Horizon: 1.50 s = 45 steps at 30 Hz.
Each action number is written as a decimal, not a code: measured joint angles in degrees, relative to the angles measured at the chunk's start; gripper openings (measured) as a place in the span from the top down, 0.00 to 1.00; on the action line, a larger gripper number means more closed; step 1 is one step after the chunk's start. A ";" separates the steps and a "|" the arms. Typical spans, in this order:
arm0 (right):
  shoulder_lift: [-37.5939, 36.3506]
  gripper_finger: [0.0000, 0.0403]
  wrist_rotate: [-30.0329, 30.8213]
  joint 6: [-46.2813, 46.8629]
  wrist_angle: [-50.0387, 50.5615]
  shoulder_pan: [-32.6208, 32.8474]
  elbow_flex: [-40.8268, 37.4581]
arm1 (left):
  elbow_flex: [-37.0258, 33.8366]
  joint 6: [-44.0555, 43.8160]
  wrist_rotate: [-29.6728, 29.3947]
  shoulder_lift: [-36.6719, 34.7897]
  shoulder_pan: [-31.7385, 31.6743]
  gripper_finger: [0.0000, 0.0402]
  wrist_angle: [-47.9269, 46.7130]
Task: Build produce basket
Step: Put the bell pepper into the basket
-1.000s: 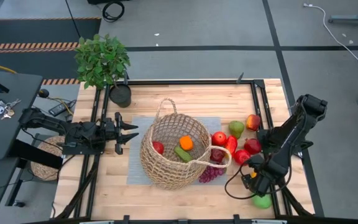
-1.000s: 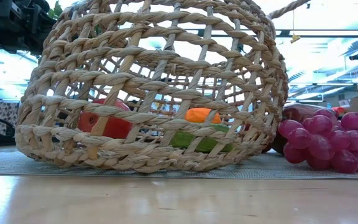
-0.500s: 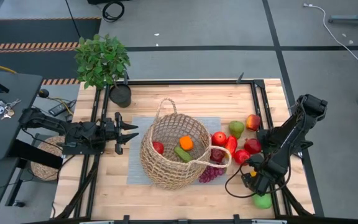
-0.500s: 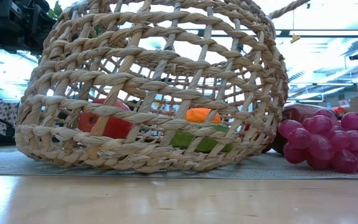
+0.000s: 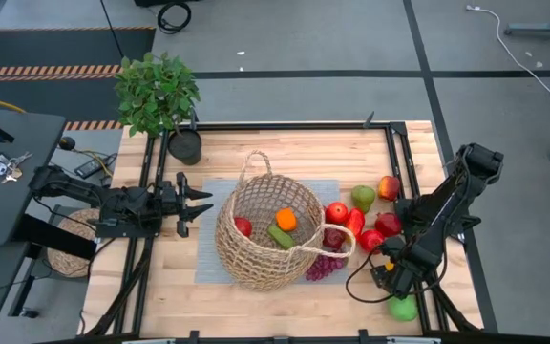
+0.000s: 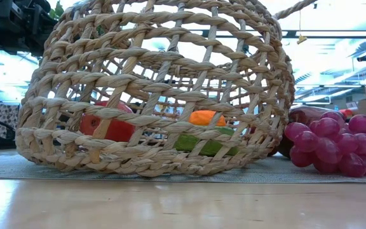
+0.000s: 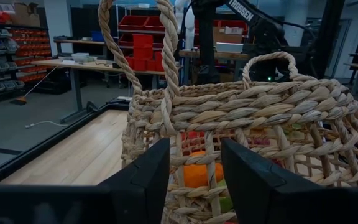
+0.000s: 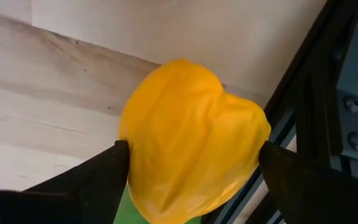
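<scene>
- You had the basket (image 5: 270, 234) on the grey mat (image 5: 213, 258) at the middle of the counter (image 5: 285, 153), tipped so its mouth faced up and toward the far edge, with one loop handle (image 5: 249, 164) at the far rim and the other (image 5: 337, 239) at the rim toward the right arm.
- Inside it lay three pieces: a red apple (image 5: 243, 226), an orange (image 5: 285, 219) and a green piece (image 5: 280, 236) whose long axis ran diagonally across the floor of the basket.
- Outside, just beside the basket on the right arm's side, you had a cluster: five red pieces (image 5: 351, 227), one green pear-shaped fruit (image 5: 363, 197), one red-yellow apple (image 5: 389, 187) and one purple grape bunch (image 5: 324, 267) touching the basket's base.
- A green fruit (image 5: 404, 309) sat alone at the near corner, by the frame.
- Your right pincer (image 5: 388, 277) was down at that corner, its fingers clamped on a yellow pepper (image 8: 191, 140), as the right wrist view showed.
- Your left pincer (image 5: 197, 203) hung level beside the basket, fingers (image 7: 143, 177) apart and gripping nothing, pointed at the basket wall.
- One potted plant (image 5: 158, 96) stood at the far corner on the left arm's side.
</scene>
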<state>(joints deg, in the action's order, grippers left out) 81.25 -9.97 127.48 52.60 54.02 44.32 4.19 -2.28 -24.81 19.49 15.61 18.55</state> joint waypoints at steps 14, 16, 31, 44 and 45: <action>0.07 0.14 0.85 -0.67 -0.28 0.00 -0.40 | 0.00 0.00 0.00 -0.02 -0.01 0.62 0.00; 0.07 0.14 0.91 -1.37 -0.19 0.00 -0.42 | 0.00 0.00 0.00 0.00 -0.01 0.63 0.00; 0.14 0.14 1.19 -2.40 0.11 0.00 -0.44 | 0.00 0.00 -0.01 -0.01 0.00 0.63 0.00; 0.19 0.14 1.33 -4.70 0.22 0.00 -0.44 | 0.00 0.00 -0.01 0.00 -0.02 0.63 -0.02; 0.20 0.14 1.35 -4.70 0.22 0.00 -0.44 | 0.00 0.00 -0.01 -0.02 -0.01 0.63 0.00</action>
<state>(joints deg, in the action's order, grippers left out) 81.45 -8.62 122.78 52.82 54.02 43.88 4.19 -2.28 -24.82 19.46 15.60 18.55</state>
